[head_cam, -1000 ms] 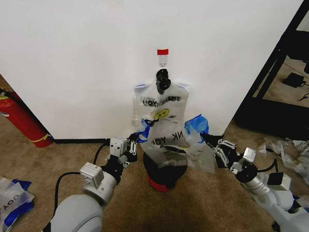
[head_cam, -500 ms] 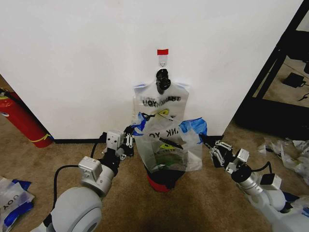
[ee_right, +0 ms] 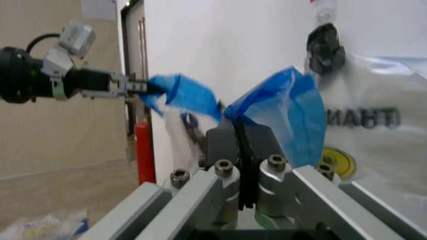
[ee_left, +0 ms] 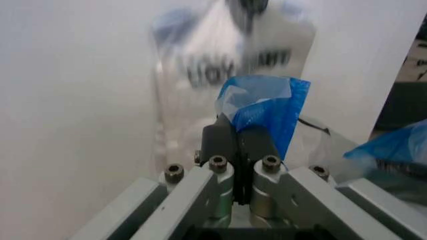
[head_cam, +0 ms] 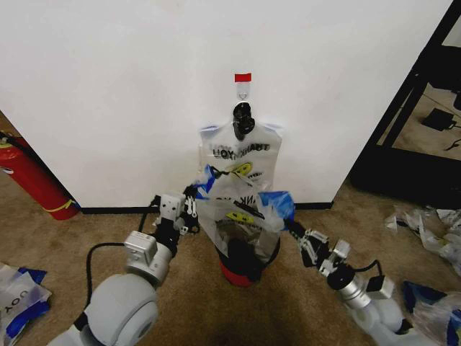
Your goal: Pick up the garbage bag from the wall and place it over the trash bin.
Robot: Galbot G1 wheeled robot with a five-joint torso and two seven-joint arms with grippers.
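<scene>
The garbage bag (head_cam: 241, 216) hangs spread open between the two claws, directly above the trash bin (head_cam: 243, 261), with its lower part draped down over the bin's rim. The left claw (head_cam: 193, 207) is clenched on the bag's blue handle at the left side; in the left wrist view its fingers (ee_left: 227, 145) are pressed together with blue plastic pinched between them. The right claw (head_cam: 294, 232) is clenched on the other blue handle at the right side, and the right wrist view shows its fingers (ee_right: 230, 142) closed on a fold of blue plastic, with the left claw (ee_right: 143, 86) farther off holding its own blue corner.

The bin stands on the carpet just in front of the wall (head_cam: 115, 86), its red base visible under the bag. On the wall behind, a bundle of similar bags (head_cam: 241, 155) hangs from a black clip (head_cam: 243, 119) below a hook with red tape (head_cam: 243, 77). A red fire extinguisher (head_cam: 32, 176) leans against the wall, well apart to the left.
</scene>
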